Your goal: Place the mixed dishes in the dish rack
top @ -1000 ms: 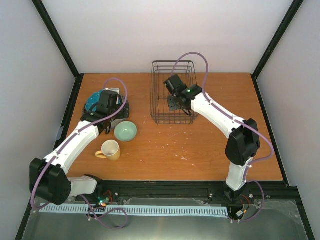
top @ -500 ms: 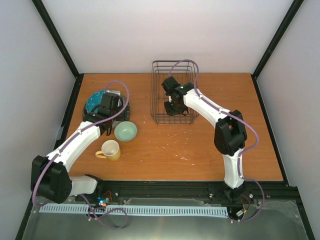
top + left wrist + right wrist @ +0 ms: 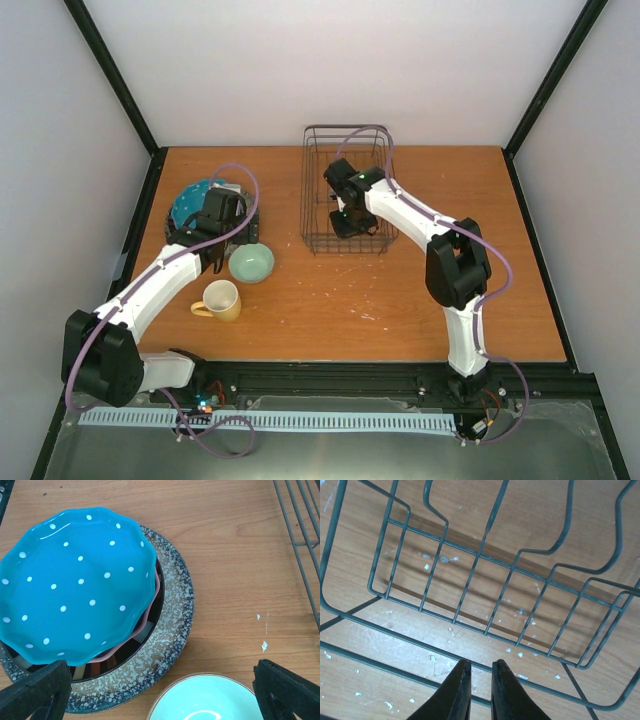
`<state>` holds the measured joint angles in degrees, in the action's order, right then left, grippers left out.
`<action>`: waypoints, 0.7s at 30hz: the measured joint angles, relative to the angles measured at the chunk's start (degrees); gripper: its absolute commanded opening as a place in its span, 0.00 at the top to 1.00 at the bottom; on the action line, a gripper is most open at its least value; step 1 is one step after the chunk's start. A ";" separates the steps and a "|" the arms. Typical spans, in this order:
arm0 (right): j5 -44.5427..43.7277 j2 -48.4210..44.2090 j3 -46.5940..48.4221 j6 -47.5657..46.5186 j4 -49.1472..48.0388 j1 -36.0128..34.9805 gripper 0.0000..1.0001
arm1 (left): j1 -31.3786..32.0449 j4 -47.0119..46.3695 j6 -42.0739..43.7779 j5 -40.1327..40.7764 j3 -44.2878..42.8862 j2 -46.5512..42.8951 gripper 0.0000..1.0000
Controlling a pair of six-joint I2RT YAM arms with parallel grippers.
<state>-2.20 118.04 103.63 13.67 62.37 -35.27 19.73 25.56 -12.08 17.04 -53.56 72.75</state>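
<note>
The blue dotted plate [image 3: 75, 585] lies on a pink-red plate [image 3: 148, 625], and both rest in the larger grey speckled plate [image 3: 172, 630] at the table's left [image 3: 190, 200]. A pale green bowl [image 3: 251, 263] sits just in front of that stack. The yellow mug [image 3: 221, 299] stands nearer still. My left gripper [image 3: 160, 700] hovers wide open over the gap between stack and bowl [image 3: 205, 702]. In the dish rack [image 3: 312, 190] my right gripper [image 3: 479, 667] points down at the floor wires [image 3: 480, 625]. Its fingers are nearly together, with nothing between them.
The rack holds no dishes. White scuff marks dot the wooden table [image 3: 400, 300]. Black frame posts and white walls close in the table on three sides. A rack corner [image 3: 300, 540] shows at the right edge of the left wrist view.
The right arm has lowered its gripper inside the rack, and its fingers have closed to a narrow slit. The left arm has barely moved.
</note>
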 measured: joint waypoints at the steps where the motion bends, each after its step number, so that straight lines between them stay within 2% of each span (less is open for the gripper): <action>1: 0.70 0.00 -0.42 -0.15 0.07 0.00 0.86 | 0.00 -0.09 0.00 0.13 0.04 0.00 0.00; 14: 7.37 -4.52 -14.16 0.87 1.05 -1.55 0.88 | 0.00 -0.20 -0.02 0.39 0.17 0.00 0.00; 21: 9.07 -8.59 -16.44 2.32 1.25 -4.17 0.88 | 0.00 -0.13 -0.04 0.55 0.33 -0.31 0.00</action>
<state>6.87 109.45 87.20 15.99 63.61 -39.44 19.73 25.43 -12.12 17.58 -53.23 72.44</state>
